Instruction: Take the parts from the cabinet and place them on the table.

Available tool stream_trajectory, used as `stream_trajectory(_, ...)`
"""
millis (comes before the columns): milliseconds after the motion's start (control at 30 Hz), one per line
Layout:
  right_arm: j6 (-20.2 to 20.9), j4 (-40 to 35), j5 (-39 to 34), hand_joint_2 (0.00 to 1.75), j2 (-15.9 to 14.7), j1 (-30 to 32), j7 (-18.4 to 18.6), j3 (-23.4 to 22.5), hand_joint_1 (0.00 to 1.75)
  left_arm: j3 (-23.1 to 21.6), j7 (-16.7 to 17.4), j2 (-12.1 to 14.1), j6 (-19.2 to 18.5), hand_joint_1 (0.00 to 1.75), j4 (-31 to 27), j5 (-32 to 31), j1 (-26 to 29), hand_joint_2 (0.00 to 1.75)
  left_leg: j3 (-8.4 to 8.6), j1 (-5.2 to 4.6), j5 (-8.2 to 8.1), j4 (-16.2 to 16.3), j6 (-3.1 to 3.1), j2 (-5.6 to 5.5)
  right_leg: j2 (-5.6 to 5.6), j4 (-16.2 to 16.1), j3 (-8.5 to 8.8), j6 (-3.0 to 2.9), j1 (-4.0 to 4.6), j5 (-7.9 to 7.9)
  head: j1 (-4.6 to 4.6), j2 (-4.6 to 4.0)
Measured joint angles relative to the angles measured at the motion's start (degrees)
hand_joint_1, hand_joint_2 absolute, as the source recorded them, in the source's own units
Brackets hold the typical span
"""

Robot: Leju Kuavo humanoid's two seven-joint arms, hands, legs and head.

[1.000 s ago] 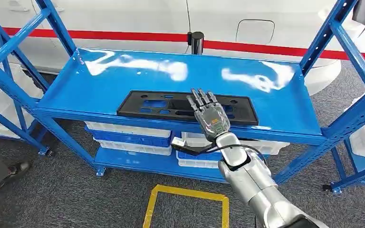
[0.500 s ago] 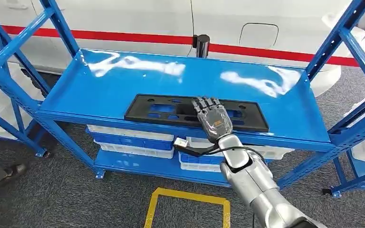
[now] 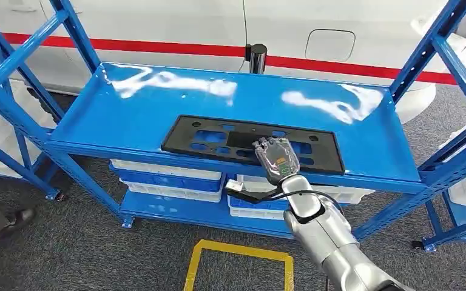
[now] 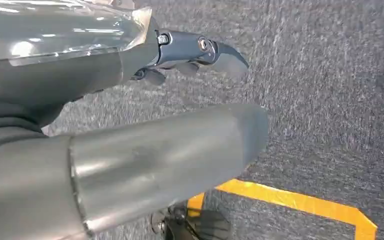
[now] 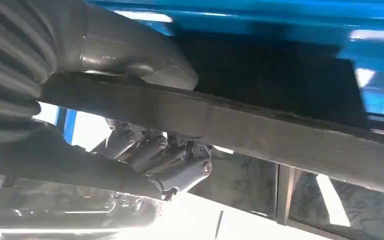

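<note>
We log a black part [image 3: 252, 141] flat on the blue shelf [image 3: 127, 115], our right hand [image 3: 276, 159] grasping its front edge, thumb beneath, left hand [image 4: 130, 150] hanging over carpet, grip state indeterminate.

Black part [image 3: 252, 140] on glossy blue shelf [image 3: 127, 115]; grey carpet [image 3: 67, 242], yellow line [image 3: 243, 247].

Flat black perforated part [image 3: 218, 138] on blue shelf [image 3: 127, 115]

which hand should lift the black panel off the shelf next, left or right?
Right. The right hand is already closed over the near edge of the black panel on the blue shelf, thumb on one side, fingers on the other. The left hand hangs over the carpet.
</note>
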Motion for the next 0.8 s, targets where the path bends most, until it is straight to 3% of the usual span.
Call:
stream_trajectory(600, 0.63, -0.02, 0.02, 1.75, 0.17, -0.12, -0.48, -0.70, 1.75, 0.48, -0.77, 0.31, 0.09, 0.00, -0.02, -1.23, -0.01, 0.00, 0.00, 0.11, 0.00, -0.02, -0.03, 0.00, 0.00, 0.00, 0.00, -0.03, 0.10, -0.02, -0.02, 0.00)
stream_trajectory(633, 0.63, -0.02, 0.02, 1.75, 0.17, -0.13, -0.52, -0.77, 1.75, 0.46, -0.79, 0.33, -0.22, 0.00, -0.02, -1.46, -0.02, 1.75, 0.00, 0.10, 0.00, -0.02, -0.03, -0.01, 0.00, 0.00, 0.01, -0.03, 0.10, -0.02, -0.02, 0.00)
stream_trajectory(800, 0.37, -0.15, 0.00, 1.75, 0.11, -0.11, -0.61, -0.92, 1.75, 0.39, -0.94, 0.37, -1.71, 0.00, 0.00, -2.53, -0.02, 1.75, 0.00, 0.10, 0.00, -0.01, -0.03, 0.00, 0.00, 0.00, 0.00, -0.03, 0.09, -0.02, -0.02, 0.00)
